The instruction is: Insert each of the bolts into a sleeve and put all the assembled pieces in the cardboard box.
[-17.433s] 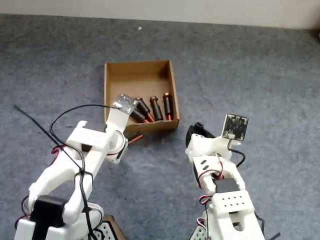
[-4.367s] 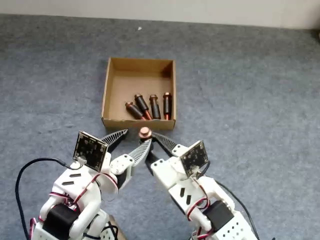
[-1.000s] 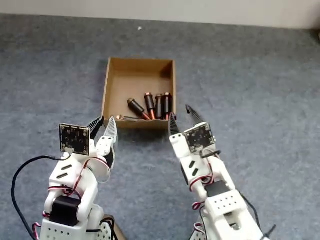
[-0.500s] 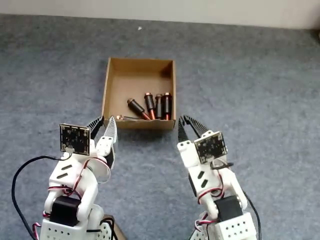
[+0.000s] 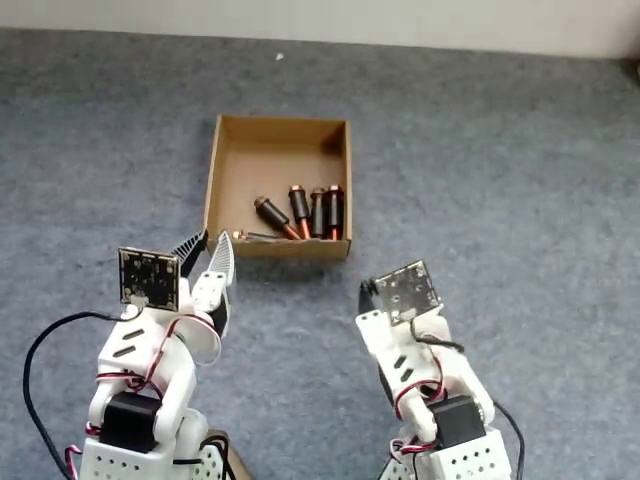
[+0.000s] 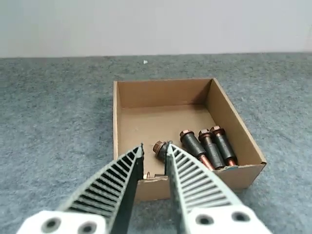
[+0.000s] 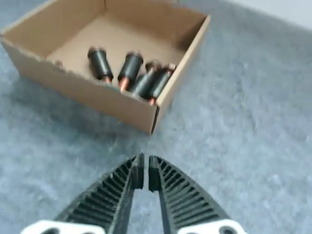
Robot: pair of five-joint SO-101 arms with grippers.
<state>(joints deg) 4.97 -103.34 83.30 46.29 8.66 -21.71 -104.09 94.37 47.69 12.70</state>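
The cardboard box point(image 5: 212, 190) stands on the grey carpet point(image 5: 500, 150) with four assembled pieces point(image 5: 318, 212) lying side by side on its floor, close to the near wall and toward the right wall. They sit where they sat one second ago. Compared with about four seconds ago they are bunched closer together. The copper-headed part then held between the two claws in front of the box is no longer there. A thin copper-tipped item point(image 5: 250, 237) now lies along the inside of the near wall. Whether it is that part cannot be told. The left claw point(image 6: 154, 148) hovers just outside the near wall at the box's left corner. Its jaws stand a narrow gap apart and hold nothing, and its position is unchanged over the last second. The right claw point(image 7: 146, 158) has changed most. One second ago it stood open beside the near right corner of the box. It has since drawn back toward its base and now hangs over bare carpet, apart from the box, with the jaws almost closed and empty. Both claws are empty and the right arm is retracted, so the final placement is judged complete.
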